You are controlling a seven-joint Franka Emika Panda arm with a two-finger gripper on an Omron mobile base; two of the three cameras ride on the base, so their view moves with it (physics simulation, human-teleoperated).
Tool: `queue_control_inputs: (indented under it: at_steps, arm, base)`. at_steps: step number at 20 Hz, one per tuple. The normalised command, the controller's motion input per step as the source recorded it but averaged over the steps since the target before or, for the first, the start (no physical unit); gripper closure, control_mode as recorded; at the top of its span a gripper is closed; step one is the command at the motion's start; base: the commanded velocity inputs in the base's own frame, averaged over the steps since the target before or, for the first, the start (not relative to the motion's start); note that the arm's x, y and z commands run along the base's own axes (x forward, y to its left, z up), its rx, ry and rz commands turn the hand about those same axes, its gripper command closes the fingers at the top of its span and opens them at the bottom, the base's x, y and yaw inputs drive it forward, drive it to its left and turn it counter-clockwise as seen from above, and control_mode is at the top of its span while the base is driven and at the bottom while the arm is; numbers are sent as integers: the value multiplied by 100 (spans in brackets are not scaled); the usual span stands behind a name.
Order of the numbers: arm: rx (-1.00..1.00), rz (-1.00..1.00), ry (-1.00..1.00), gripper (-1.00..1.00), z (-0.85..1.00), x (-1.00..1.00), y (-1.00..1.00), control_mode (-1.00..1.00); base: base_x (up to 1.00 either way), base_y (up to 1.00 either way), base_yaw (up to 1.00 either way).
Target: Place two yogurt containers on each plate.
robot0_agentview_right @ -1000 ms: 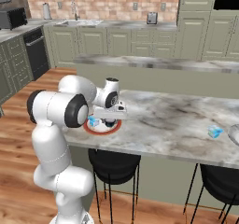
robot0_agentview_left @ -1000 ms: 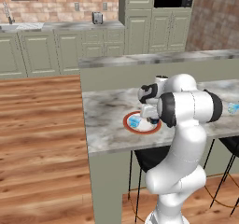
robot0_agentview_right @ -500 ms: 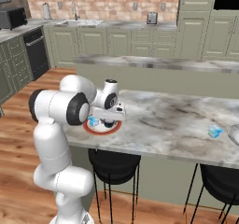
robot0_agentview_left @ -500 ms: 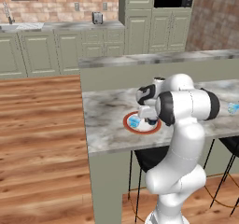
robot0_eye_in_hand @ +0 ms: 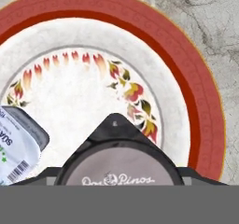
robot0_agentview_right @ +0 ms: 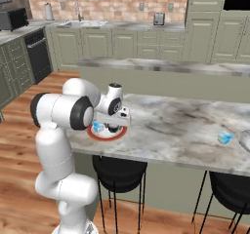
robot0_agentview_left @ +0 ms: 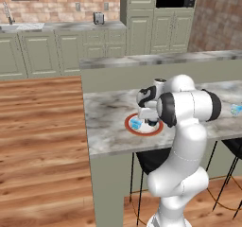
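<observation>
Under the hand, a white plate is showing a red-orange rim and painted red-and-green leaves.

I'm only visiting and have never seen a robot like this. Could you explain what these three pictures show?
This is a white robot arm on a driving base, in a computer-drawn kitchen. Two pictures come from cameras on the base, behind the arm to its left and right. The third looks down from a camera on its hand. Its gripper hangs just over a red-rimmed plate on the marble counter. One small blue yogurt cup lies on that plate. Right under the hand camera is a round grey lid, probably a second cup; it is held in the gripper. Further along the counter sits another yogurt cup, beside the edge of a grey plate.
</observation>
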Motion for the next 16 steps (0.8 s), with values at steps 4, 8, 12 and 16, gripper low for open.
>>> queue_control_inputs:
  at_steps: [4,8,12,16]
  arm:
    - [0,-6,-4,-100,1,0,5,-100]
    - [0,-7,0,-100,8,0,7,-100]
    - [0,-6,-4,-100,31,-3,3,-100]
    - [0,-13,-1,-100,44,-18,0,-100]
  base:
    - [0,0,0]
    - [0,0,0]
    - [0,0,0]
    - [0,0,0]
